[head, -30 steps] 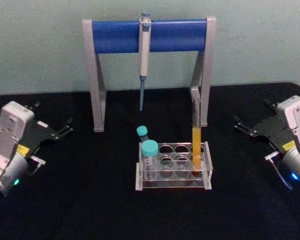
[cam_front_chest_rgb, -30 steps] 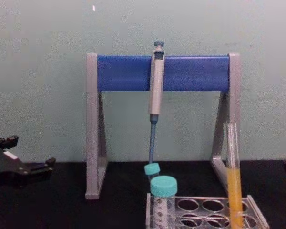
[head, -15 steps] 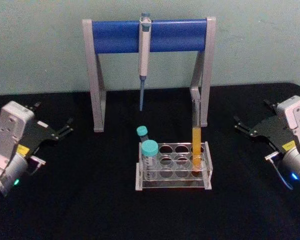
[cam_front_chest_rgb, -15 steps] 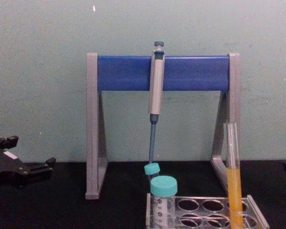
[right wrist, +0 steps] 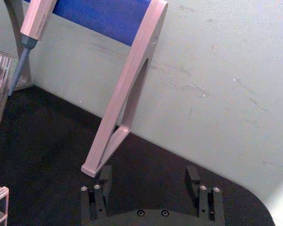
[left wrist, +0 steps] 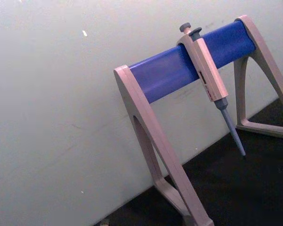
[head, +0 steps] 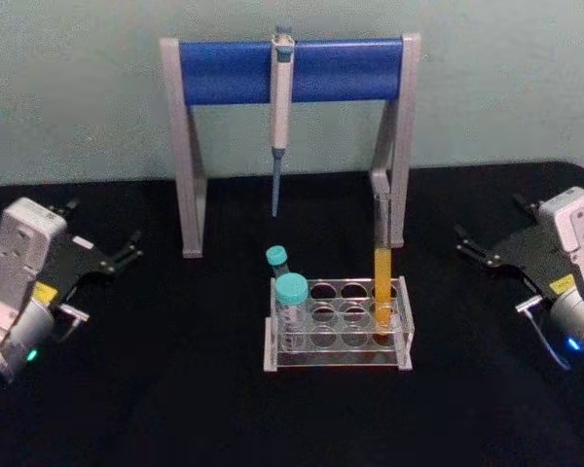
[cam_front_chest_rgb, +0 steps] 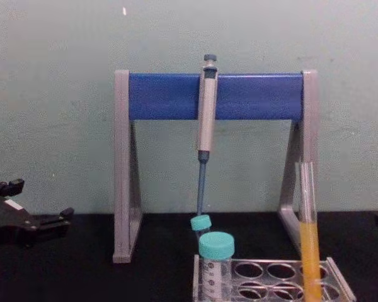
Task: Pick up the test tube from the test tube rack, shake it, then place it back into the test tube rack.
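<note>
The right gripper hangs at the right edge of the head view with its jaws spread wide. In the right wrist view its two black fingers stand well apart with nothing between them. The left gripper sits at the left edge, also spread wide and empty, and looks idle. Both are well apart from the test tube rack, which stands on the black table at lower centre.

The test tube stands upright in a hole at the right-hand end of the rack, its orange-yellow liquid filling the lower part. Two teal-capped tubes sit at the left end. Behind the rack, a pipette hangs from the blue bar of the pipette stand.

The pickup has not begun, and the right arm looks the better placed for it. The likely troubles:

- The stand's right leg rises close behind the tube in the head view, so a reach that goes too deep could knock it.
- A skewed lift could drag the light rack along.
- The tube is uncapped, so hard shaking could throw liquid out.
- A tilted return could miss the hole
</note>
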`<state>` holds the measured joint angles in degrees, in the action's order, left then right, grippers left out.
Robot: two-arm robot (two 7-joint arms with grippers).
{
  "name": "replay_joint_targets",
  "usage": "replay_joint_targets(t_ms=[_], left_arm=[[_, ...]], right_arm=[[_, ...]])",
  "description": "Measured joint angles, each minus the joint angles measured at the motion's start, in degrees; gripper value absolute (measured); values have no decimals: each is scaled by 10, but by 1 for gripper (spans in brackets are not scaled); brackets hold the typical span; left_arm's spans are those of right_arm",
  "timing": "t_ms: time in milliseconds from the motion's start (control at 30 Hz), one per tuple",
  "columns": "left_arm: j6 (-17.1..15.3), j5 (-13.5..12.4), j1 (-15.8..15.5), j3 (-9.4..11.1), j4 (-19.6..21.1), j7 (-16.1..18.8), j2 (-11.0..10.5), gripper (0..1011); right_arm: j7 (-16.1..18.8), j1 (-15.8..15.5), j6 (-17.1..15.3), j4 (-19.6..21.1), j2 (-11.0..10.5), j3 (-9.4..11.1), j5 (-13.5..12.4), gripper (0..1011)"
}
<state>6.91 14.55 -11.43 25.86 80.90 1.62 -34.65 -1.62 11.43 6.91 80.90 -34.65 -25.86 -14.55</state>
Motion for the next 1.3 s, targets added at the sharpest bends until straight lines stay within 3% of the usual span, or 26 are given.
replay_joint_targets(t_ms=[1300], left_arm=[[0,0,0,0,0,0,0,1001]], right_arm=[[0,0,0,0,0,0,0,1000]])
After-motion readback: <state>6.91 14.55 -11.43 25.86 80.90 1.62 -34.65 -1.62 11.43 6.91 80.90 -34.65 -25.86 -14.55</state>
